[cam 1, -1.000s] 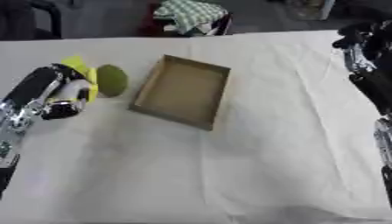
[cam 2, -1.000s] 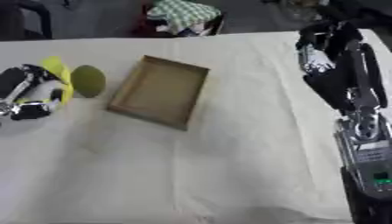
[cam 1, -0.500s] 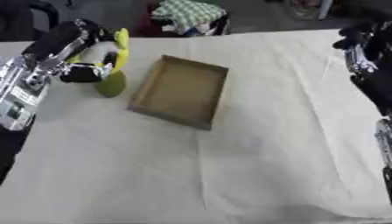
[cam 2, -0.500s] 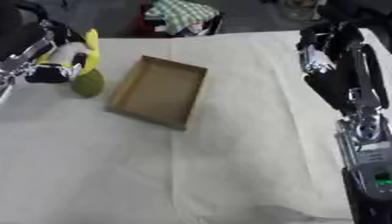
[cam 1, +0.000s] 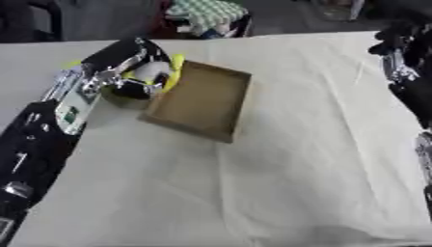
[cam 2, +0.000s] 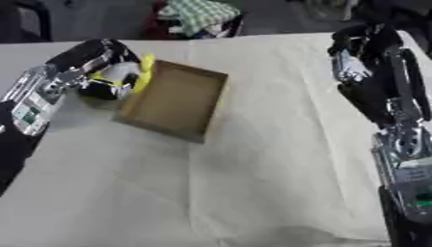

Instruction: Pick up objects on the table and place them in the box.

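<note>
1. The box (cam 1: pixel 201 100) lies open on the white-clothed counter (cam 1: pixel 278 169), toward its far left corner. What shows of its floor is bare brown, so by my reading nothing has been placed in it yet.

2. The left robot hand (cam 1: pixel 139 77) is at the box's left wall, fingers curled around a yellow object (cam 1: pixel 175 74). The object's upper end sticks up beside the rim, just outside or over the left wall; I cannot tell which.

3. A dark green fruit (cam 1: pixel 121 98) shows partly under that hand, on the counter just left of the box. Whether the hand touches it cannot be told.

4. Judged from this, the task is at its 1st placement: the yellow object is grasped and near the box but not yet inside it. Left to do are dropping it in, then fetching the green fruit.

5. The right robot hand (cam 2: pixel 350 58) hangs over the counter's far right edge, well apart from the box. Whether its fingers are curled or relaxed I cannot tell.

6. Beyond the far edge is a checked green-and-white cloth (cam 1: pixel 205 12), off the counter. Nothing stands between the yellow object and the box interior; only the left wall must be cleared.
</note>
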`<state>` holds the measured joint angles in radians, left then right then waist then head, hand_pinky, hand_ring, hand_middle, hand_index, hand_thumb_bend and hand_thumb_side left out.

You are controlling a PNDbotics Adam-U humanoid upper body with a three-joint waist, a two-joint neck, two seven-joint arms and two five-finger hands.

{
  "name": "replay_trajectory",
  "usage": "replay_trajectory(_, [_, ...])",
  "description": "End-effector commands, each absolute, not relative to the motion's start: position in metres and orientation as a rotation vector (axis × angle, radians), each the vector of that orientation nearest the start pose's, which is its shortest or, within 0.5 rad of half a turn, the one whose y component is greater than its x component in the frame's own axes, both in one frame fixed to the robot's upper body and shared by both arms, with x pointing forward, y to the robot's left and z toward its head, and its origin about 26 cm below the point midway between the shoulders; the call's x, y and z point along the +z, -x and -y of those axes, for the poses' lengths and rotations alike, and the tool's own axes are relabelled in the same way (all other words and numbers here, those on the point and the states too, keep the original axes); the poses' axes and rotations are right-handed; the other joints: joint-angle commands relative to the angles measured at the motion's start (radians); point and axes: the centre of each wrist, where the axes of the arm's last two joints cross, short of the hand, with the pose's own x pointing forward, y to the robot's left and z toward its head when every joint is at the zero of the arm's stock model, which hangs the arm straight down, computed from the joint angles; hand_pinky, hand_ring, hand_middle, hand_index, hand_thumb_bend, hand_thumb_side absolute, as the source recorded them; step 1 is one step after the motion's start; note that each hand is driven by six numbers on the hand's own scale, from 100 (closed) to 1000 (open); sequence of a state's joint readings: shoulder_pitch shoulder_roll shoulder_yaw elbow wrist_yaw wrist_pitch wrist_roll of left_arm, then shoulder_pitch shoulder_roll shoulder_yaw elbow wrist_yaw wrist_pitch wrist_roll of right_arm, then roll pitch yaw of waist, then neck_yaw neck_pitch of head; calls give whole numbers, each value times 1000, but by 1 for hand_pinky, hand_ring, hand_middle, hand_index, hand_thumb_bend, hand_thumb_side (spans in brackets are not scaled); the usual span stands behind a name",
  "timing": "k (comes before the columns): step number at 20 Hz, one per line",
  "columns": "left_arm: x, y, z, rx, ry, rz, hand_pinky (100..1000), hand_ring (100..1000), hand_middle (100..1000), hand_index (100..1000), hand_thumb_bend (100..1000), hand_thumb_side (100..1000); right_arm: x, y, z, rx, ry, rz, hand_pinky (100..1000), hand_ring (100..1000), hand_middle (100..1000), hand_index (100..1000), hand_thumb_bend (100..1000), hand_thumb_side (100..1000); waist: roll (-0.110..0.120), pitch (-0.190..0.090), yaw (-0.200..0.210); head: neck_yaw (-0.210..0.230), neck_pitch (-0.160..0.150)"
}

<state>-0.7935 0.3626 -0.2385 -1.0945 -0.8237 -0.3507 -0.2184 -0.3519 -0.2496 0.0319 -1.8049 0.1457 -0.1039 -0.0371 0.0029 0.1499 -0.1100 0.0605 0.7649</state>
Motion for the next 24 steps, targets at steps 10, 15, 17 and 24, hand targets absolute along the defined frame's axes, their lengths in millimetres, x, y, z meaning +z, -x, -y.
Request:
replay_trajectory(10, [164,-452,-234,-1513,-837,1905,739,752,792,917,474,715,171,-334,244,398,237,2265,726,620,629,900,100,493,-2,-9,3,8,5])
replay_trajectory(15, [193,-444,-258,-1382,-964,1954,729,728,768,901,428,675,171,-334,244,402,238,2263,726,620,629,900,100,492,0,-9,9,2,5])
replay_trajectory(17, [202,-441,-273,-1372,-998,1920,730,723,763,892,407,645,170,-334,245,403,241,2260,726,620,628,900,100,492,1,-11,12,1,5])
replay_trajectory(24, [220,-439,-322,-1533,-1093,1653,733,735,778,888,445,571,170,-334,246,410,244,2258,726,620,628,900,100,491,6,-15,16,-8,5])
